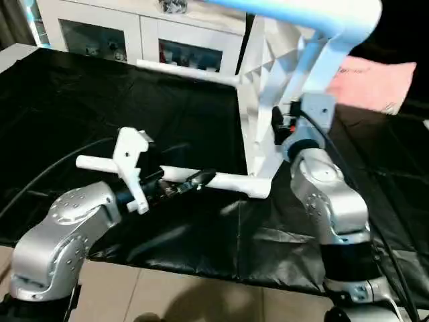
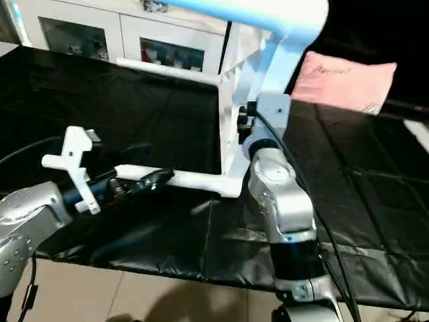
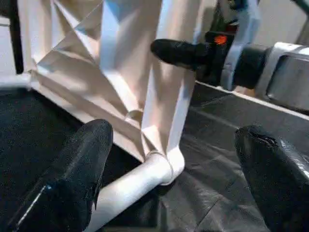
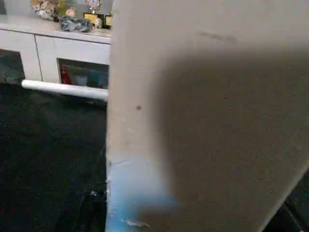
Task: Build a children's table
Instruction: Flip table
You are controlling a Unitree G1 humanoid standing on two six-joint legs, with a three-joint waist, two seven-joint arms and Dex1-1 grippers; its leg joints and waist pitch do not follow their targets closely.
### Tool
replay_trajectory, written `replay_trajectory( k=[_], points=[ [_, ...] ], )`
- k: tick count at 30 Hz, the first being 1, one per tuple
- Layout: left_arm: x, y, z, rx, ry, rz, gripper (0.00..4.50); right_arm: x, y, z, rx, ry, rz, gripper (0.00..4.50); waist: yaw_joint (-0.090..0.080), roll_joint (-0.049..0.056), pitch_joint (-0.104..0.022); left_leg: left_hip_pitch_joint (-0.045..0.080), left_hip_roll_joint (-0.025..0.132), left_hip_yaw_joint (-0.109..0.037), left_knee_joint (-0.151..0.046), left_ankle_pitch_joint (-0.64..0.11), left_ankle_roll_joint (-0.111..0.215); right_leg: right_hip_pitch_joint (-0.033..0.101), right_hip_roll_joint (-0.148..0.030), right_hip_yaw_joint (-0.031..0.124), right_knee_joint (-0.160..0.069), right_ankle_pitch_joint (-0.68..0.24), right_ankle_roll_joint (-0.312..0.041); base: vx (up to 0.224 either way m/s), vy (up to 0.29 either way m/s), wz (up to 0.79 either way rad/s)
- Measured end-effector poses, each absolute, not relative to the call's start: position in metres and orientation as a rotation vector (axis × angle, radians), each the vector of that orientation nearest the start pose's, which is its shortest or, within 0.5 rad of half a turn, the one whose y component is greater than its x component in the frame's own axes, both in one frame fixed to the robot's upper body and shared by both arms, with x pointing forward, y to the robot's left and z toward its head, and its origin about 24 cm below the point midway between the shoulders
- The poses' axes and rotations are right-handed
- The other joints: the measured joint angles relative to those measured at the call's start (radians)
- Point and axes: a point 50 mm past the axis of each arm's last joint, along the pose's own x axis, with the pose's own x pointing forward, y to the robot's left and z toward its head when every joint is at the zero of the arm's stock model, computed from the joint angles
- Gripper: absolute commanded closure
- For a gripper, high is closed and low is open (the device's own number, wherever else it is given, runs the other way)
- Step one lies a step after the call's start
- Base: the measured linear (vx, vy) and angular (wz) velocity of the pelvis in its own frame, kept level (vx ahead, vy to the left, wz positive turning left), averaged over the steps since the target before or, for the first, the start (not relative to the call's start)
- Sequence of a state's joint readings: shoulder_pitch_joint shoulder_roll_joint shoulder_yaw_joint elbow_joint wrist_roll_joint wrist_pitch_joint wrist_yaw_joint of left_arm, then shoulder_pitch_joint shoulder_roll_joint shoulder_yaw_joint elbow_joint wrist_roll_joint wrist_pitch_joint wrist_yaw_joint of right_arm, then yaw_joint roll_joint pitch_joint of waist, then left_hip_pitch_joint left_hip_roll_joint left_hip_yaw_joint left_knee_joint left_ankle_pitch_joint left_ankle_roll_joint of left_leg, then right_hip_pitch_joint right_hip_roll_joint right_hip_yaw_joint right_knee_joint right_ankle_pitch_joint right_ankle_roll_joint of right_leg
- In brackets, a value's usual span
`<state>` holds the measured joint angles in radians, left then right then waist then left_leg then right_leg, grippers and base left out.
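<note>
- Tabletop (image 1: 265,87) stands on edge near the middle of the black-covered worktop (image 1: 100,100), ribbed underside facing the robot's left.
- Lower near leg (image 1: 231,182) is seated in its corner socket (image 3: 164,162) and runs out flat over the cloth toward the left arm. A far leg (image 1: 188,72) projects the same way near the back edge, and an upper leg (image 1: 301,15) crosses high overhead, looking blue-tinted.
- Left pincer (image 1: 191,181) sits at the lower leg; in its wrist view the fingers (image 3: 77,179) are spread wide, one on each side of the leg — released, not clamping.
- Right pincer (image 1: 278,124) is pressed against the tabletop's near edge. One black finger (image 3: 181,50) lies across the white plastic in the left wrist view; whether the pair is clenched I cannot tell.
- A broad pale surface of the table (image 4: 207,121) blocks most of the right wrist view.
- White glass-door cabinet (image 1: 134,33) stands behind the back edge.
- Pink pillow (image 2: 345,80) lies at the far right corner, beyond the tabletop.
</note>
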<state>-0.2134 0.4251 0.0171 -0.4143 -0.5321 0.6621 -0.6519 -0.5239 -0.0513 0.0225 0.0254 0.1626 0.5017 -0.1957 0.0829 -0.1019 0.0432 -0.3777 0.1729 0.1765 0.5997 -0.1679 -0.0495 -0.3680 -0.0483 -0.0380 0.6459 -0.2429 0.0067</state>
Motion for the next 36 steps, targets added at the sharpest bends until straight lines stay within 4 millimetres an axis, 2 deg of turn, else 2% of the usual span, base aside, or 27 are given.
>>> replay_trajectory(
  k=[2, 4, 5, 7, 8, 11, 14, 20, 25, 31, 36],
  points=[
    [0.253, 0.145, 0.141, -0.035, 0.073, -0.916, 0.0, 0.337, -0.115, 0.135, 0.038, 0.043, 0.019, 2.58, 0.0, -0.003, 0.0, 0.004, 0.0, 0.0, 0.0, 0.0, 0.0, 0.001, 0.0, 0.0, 0.0, 0.0, 0.001, 0.0, 0.0, 0.0],
    [0.253, 0.144, 0.141, -0.031, 0.072, -0.921, 0.0, 0.337, -0.114, 0.134, 0.028, 0.047, 0.023, 2.02, 0.0, -0.007, -0.001, 0.005, 0.0, 0.0, 0.0, 0.0, 0.0, 0.002, -0.001, 0.0, -0.001, -0.001, 0.001, 0.0, 0.0, 0.0],
    [0.253, 0.143, 0.141, -0.027, 0.073, -0.923, 0.0, 0.338, -0.113, 0.133, 0.019, 0.047, 0.025, 1.88, 0.0, -0.008, -0.002, 0.005, 0.0, 0.0, 0.0, 0.0, 0.0, 0.002, -0.001, 0.0, -0.001, -0.001, 0.001, 0.0, 0.0, 0.0],
    [0.254, 0.142, 0.143, -0.02, 0.066, -0.928, 0.0, 0.339, -0.112, 0.128, -0.002, 0.067, 0.038, 1.88, -0.002, -0.013, -0.004, 0.005, 0.0, 0.0, 0.0, 0.0, 0.0, 0.001, -0.001, 0.0, -0.001, -0.001, 0.001, 0.0, 0.0, 0.0],
    [0.254, 0.141, 0.144, -0.016, 0.058, -0.929, 0.0, 0.34, -0.112, 0.121, -0.007, 0.095, 0.047, 1.67, -0.004, -0.014, -0.003, 0.005, 0.0, 0.0, 0.0, 0.0, 0.0, 0.001, -0.001, 0.0, -0.001, -0.001, 0.001, 0.0, 0.0, 0.0],
    [0.255, 0.141, 0.144, -0.009, 0.057, -0.928, 0.0, 0.338, -0.11, 0.106, -0.034, 0.143, 0.056, 1.44, -0.012, -0.015, -0.003, 0.001, -0.001, 0.0, 0.0, 0.0, 0.0, -0.002, -0.001, 0.0, -0.001, 0.0, 0.001, 0.0, 0.0, 0.0],
    [0.255, 0.141, 0.144, -0.006, 0.057, -0.929, 0.0, 0.338, -0.111, 0.104, -0.042, 0.134, 0.049, 1.1, -0.02, -0.017, -0.005, -0.009, 0.0, 0.0, 0.0, 0.0, 0.0, -0.005, -0.001, -0.001, 0.0, 0.002, -0.001, 0.0, 0.0, 0.0],
    [0.256, 0.143, 0.147, 0.044, 0.051, -0.922, 0.0, 0.336, -0.113, 0.089, -0.02, 0.157, 0.091, 0.63, -0.031, -0.013, -0.002, -0.011, 0.002, 0.0, -0.001, 0.0, 0.0, -0.007, 0.003, -0.001, 0.0, 0.004, -0.007, 0.0, 0.0, 0.0],
    [0.26, 0.155, 0.151, 0.161, 0.054, -0.889, 0.0, 0.337, -0.111, 0.08, 0.013, 0.147, 0.127, 0.57, -0.041, -0.006, 0.003, -0.011, 0.003, 0.0, -0.001, 0.0, 0.0, -0.008, 0.004, 0.0, 0.0, 0.004, -0.008, 0.0, 0.0, 0.0],
    [0.263, 0.167, 0.152, 0.28, 0.062, -0.842, 0.0, 0.342, -0.11, 0.073, 0.073, 0.11, 0.191, 0.57, -0.046, -0.003, 0.005, -0.011, 0.003, 0.0, -0.001, 0.0, 0.0, -0.008, 0.004, 0.0, 0.0, 0.004, -0.009, 0.0, 0.0, 0.0],
    [0.265, 0.168, 0.166, 0.299, 0.003, -0.841, 0.0, 0.345, -0.107, 0.07, 0.09, 0.055, 0.242, 0.57, -0.046, -0.002, 0.006, -0.011, 0.003, 0.0, -0.001, 0.0, 0.0, -0.008, 0.004, 0.0, 0.0, 0.005, -0.01, 0.0, 0.0, 0.0]
  ],
)
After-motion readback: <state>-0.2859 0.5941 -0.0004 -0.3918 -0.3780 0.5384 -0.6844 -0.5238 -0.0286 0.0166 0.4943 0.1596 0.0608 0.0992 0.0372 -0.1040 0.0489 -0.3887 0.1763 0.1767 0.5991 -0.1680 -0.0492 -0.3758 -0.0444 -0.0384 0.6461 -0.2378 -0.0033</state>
